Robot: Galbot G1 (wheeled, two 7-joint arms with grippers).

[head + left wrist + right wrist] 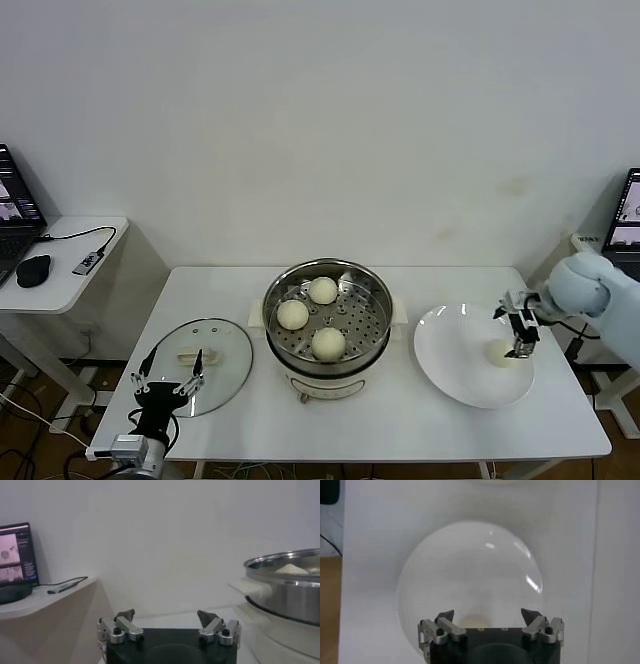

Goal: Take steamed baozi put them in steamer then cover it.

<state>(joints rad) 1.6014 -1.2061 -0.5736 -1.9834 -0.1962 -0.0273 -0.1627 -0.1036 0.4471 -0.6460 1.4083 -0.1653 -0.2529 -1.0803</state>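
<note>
The steamer (372, 330) stands at the table's middle, uncovered, with three steamed baozi (322, 290) (292, 314) (328, 343) on its perforated tray. One more baozi (499, 353) lies on a white plate (450, 360) to the right. My right gripper (518, 344) hangs open just over that baozi, which shows between its jaws in the right wrist view (475, 620). The cover (222, 350), a glass lid with a cream handle, lies flat on the table left of the steamer. My left gripper (173, 361) stands open at the lid's near edge, holding nothing; its wrist view shows the steamer (292, 587) to one side.
A low side table (70, 285) at the far left carries a laptop (15, 215), a mouse (33, 270) and a cable. Another laptop (625, 215) stands at the far right. The plate (470, 575) reaches close to the table's right edge.
</note>
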